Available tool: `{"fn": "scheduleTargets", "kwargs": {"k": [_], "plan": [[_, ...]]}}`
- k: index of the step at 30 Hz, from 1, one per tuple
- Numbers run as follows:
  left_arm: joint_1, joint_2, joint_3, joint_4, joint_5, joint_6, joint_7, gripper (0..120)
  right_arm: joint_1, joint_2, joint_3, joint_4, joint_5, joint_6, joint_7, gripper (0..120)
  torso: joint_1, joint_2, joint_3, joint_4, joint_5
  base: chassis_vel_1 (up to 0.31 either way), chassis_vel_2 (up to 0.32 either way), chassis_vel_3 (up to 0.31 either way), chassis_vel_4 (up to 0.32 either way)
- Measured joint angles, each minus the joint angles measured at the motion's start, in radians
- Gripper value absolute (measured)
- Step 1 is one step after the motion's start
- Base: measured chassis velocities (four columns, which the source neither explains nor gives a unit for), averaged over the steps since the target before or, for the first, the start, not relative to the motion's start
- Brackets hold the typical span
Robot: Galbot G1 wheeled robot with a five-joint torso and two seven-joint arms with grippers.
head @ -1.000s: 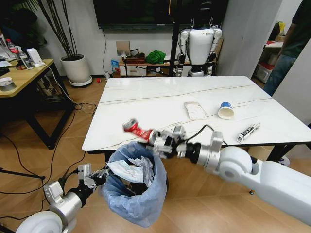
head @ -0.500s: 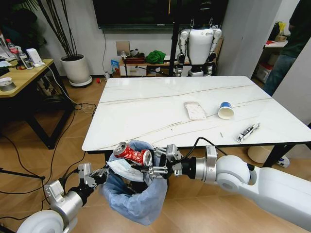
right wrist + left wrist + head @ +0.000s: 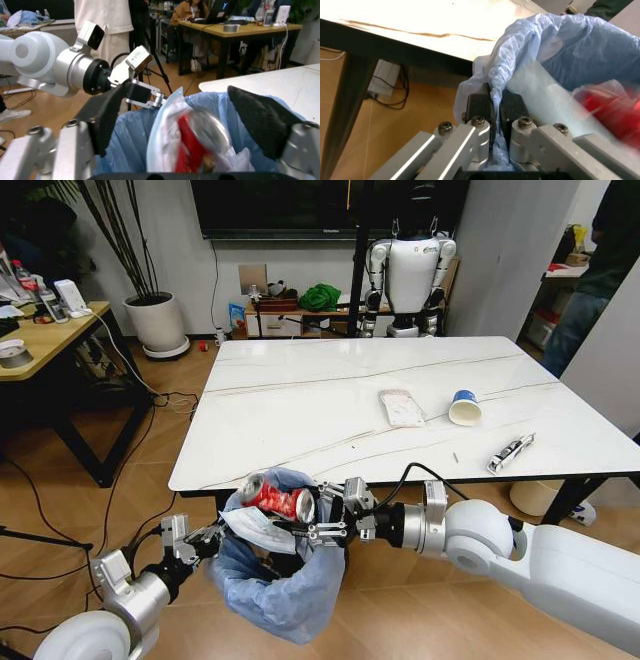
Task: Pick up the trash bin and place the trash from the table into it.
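Over trash bin (image 3: 285,580): right hand (image 3: 318,518) spread, level.

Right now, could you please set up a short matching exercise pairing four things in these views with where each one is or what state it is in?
Things:
1. red can
2. paper cup
3. left gripper
4. right gripper

Places or states:
A. lying on its side on the table
B. open, over the bin's mouth
C. clamped on the rim of the trash bin and its blue bag
D. on top of the trash in the bin's mouth

Pairs: 1-D, 2-A, 3-C, 4-B
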Motion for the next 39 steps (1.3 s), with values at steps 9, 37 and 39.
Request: {"fn": "scheduleTargets", "kwargs": {"k": [9,37,39], "plan": [[-0.007,0.003,0.002,0.003,-0.005,0.001,-0.001,0,-0.001,0.002,0.0,-0.003,0.001,-0.001,0.001,100,0.0,0.0,0.0,0.0,0.0,0.0,0.0,0.0,0.0],[0.036,-0.029,-0.012,-0.022,0.029,0.001,0.001,0,-0.023,0.194,0.422,-0.391,-0.033,-0.127,0.403,100,0.0,0.0,0.0,0.0001,0.0002,0.0,0.0,0.0,0.0],[0.038,-0.029,-0.012,-0.023,0.031,0.001,0.001,0,-0.022,0.2,0.422,-0.41,-0.051,-0.132,0.404,100,0.0,0.0,0.0,0.0001,0.0002,0.0,0.0,0.0,0.0]]}}
